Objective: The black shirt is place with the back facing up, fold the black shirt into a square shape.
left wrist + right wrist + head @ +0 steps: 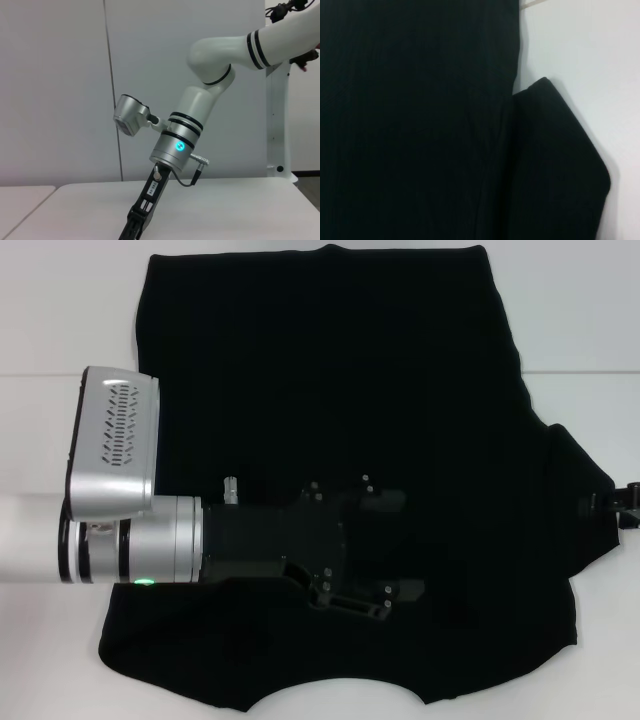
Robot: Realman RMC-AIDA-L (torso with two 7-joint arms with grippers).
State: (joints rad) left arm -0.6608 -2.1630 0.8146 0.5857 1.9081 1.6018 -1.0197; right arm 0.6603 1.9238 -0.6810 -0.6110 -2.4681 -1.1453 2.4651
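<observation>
In the head view, the black shirt [330,400] lay spread flat on the white tabletop [60,310], its curved neckline at the near edge and its hem at the far edge. The left gripper [405,545] reached in over the shirt's middle, with fabric extending on all sides of it; its fingers [385,502] stood apart. At the shirt's right sleeve, the right gripper [620,502] showed only as a small dark piece at the picture's edge; whether it was apart or together could not be told.

In the left wrist view, the right arm [195,125] slanted down toward the tabletop [240,210], its gripper [135,222] dark and cut off at the picture's border.

In the right wrist view, the black shirt [410,125] filled most of the picture, with its sleeve [555,170] lying on the tabletop [590,60].
</observation>
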